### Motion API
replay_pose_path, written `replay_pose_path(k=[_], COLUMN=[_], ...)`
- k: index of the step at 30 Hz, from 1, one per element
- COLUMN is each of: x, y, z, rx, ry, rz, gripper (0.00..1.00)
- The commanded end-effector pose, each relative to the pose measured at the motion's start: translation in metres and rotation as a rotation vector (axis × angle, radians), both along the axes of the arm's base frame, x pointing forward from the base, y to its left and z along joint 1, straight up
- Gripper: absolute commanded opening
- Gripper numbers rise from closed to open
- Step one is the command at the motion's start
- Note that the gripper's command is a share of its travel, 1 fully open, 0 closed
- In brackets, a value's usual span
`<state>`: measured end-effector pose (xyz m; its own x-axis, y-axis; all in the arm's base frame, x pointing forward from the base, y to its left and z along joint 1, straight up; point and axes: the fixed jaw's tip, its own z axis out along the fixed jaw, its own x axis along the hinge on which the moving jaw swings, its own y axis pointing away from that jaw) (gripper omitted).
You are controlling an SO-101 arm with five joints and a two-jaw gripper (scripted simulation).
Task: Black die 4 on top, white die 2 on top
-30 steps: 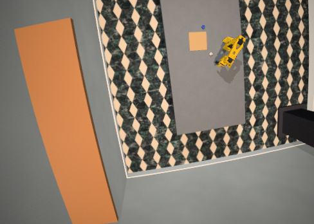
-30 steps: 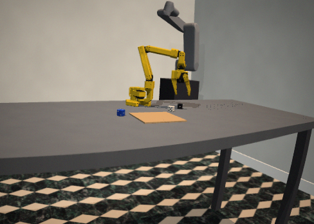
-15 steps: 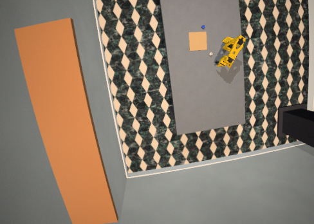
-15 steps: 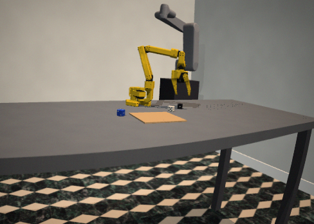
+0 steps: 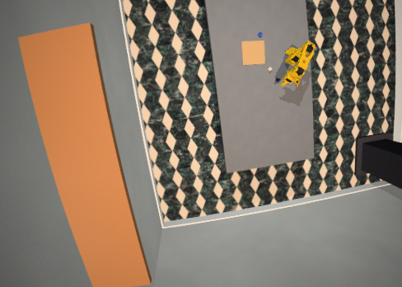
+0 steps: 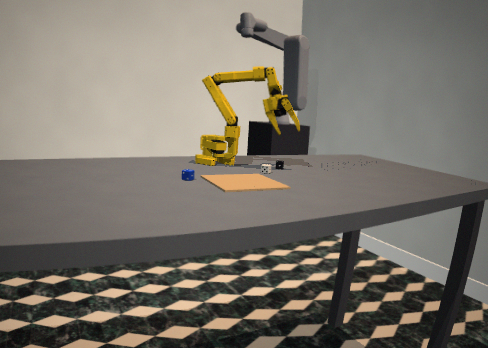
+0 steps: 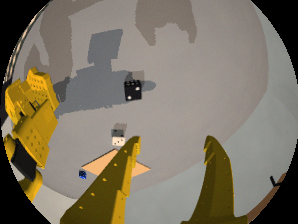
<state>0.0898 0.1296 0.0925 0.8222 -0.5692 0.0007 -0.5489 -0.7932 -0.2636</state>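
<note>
Grey table, checkered floor, grey walls. Gripper raised high, jaws partly spread, pinching nothing. Black die below, off mat.

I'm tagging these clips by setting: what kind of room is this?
Probably a bare indoor room used as a robot test corner: plain grey walls, a diamond-tiled floor, and one long grey table carrying a small yellow arm.

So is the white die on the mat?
No, the white die sits on the table just behind the mat.

Orange mat, blue die
</note>
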Motion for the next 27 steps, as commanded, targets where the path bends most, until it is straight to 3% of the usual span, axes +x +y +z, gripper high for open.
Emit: replay_pose_path(k=[1, 9, 27], x=[0.001, 0.001, 0.000], y=[0.005, 0.004, 0.005], z=[0.022, 0.039, 0.039], rx=[0.124, 0.228, 0.236], ry=[-0.079, -0.150, -0.124], rz=[0.001, 0.001, -0.055], gripper=[0.28, 0.28, 0.28])
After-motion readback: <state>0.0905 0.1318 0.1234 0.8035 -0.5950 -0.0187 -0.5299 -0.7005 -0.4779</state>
